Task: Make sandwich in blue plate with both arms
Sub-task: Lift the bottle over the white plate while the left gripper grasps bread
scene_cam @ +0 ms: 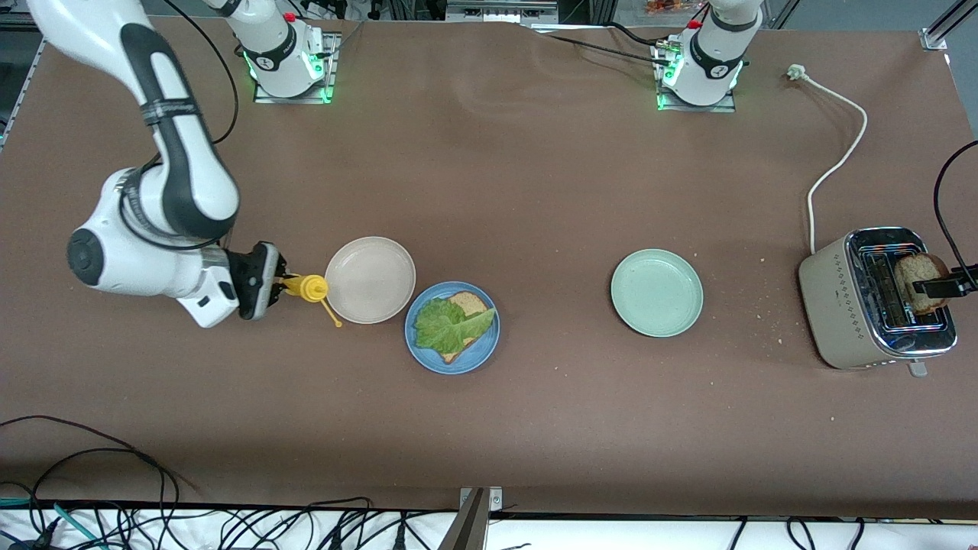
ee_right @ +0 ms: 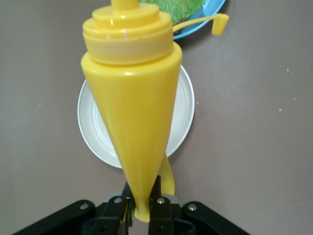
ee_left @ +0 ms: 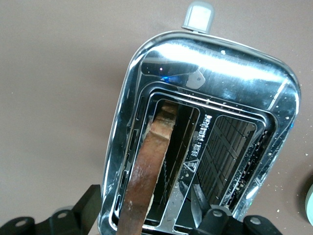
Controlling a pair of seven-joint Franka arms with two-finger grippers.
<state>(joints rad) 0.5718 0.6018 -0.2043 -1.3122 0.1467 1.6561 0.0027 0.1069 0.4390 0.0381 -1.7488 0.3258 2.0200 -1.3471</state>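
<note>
The blue plate holds one brown bread slice with a green lettuce leaf on top. A second bread slice stands upright in a slot of the toaster. My left gripper is over the toaster. Its fingers stand open on either side of that slice, with gaps showing. My right gripper is shut on a yellow squeeze bottle, gripping its thin tail. The bottle's nozzle points over the beige plate, and its cap hangs loose.
A pale green plate lies between the blue plate and the toaster. The toaster's white cord runs toward the left arm's base. Crumbs lie around the toaster. Black cables trail along the table edge nearest the front camera.
</note>
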